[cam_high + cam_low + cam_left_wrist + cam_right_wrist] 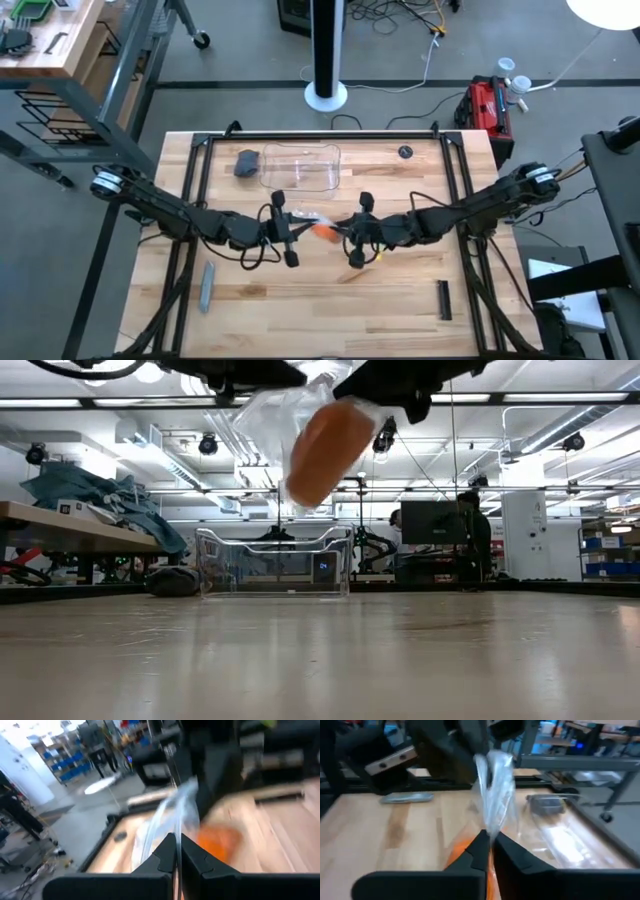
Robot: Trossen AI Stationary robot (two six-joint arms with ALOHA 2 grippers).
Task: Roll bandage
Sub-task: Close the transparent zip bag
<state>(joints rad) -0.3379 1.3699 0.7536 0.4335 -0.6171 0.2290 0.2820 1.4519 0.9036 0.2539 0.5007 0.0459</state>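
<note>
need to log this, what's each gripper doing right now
left gripper: shut on the clear wrapper around the bandage.
right gripper: shut on the same wrapper.

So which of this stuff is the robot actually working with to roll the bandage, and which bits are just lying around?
In use:
- bandage, orange, inside its clear wrapper, held up off the table
- left gripper, shut on the wrapper
- right gripper, shut on the wrapper

Lying about:
- clear plastic tray
- dark grey lump
- grey stick
- black bar

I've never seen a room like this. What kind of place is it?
Probably a robot lab or workshop: two robot arms over a wooden table, ceiling strip lights, and a computer monitor behind.
</note>
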